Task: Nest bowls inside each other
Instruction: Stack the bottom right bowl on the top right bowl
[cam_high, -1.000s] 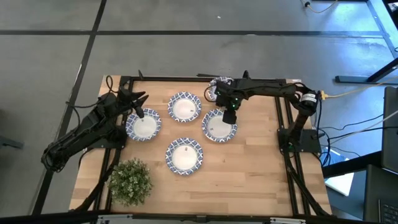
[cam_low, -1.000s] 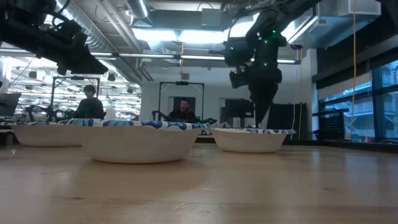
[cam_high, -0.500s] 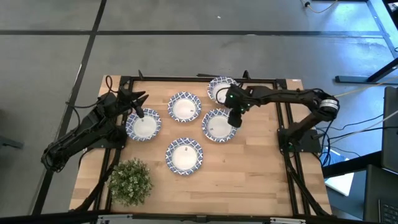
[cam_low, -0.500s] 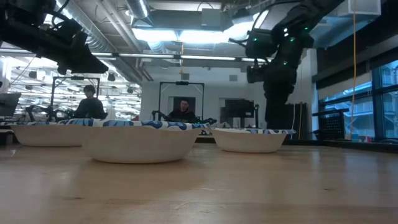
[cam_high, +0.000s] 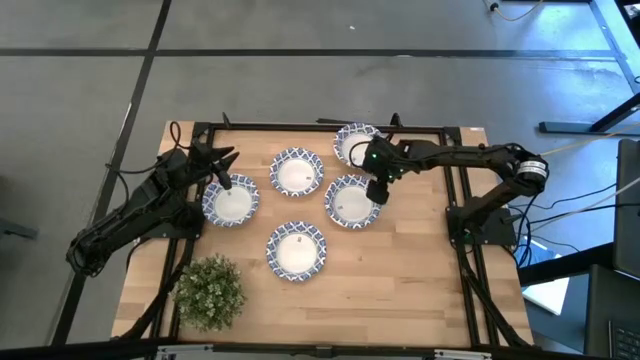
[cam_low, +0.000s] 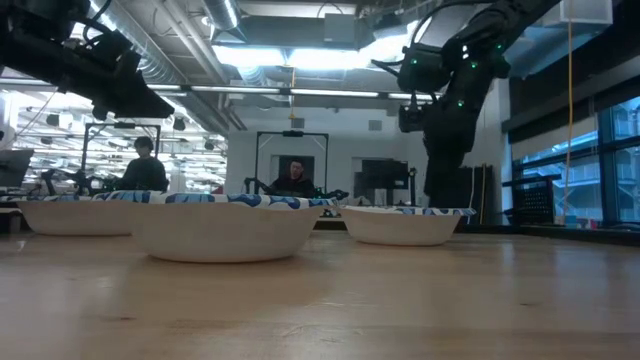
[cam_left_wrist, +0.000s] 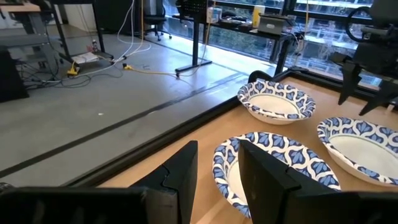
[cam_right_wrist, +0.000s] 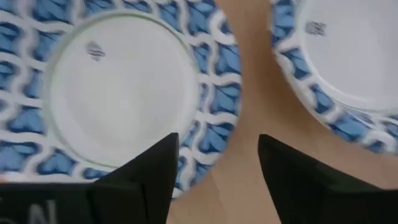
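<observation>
Five small round bowls, white inside with blue-and-white patterned rims, sit on the light wooden table (cam_high: 420, 270). The left bowl (cam_high: 231, 200) lies at the table's left side, the far-middle bowl (cam_high: 296, 172) just right of it, the near bowl (cam_high: 296, 250) toward the front, the right-middle bowl (cam_high: 352, 201) beside the centre, and the far bowl (cam_high: 356, 143) at the far edge, partly covered by the right arm. None is nested in another, though the low view is too level to tell whether any is a stack of two.

The right gripper (cam_high: 378, 190) hangs over the right rim of the right-middle bowl. In its wrist view its two dark fingers (cam_right_wrist: 152, 171) stand apart, empty, with that bowl's rim (cam_right_wrist: 214, 109) between and beyond them.

The left gripper (cam_high: 224, 181) waits above the far rim of the left bowl. Its fingers (cam_left_wrist: 186, 171) show a narrow gap with nothing between them, the bowl's rim (cam_left_wrist: 273, 146) just ahead.

A green leafy potted plant (cam_high: 210, 291) stands at the near left corner. Two people (cam_low: 145, 165) sit in the room beyond the table.
</observation>
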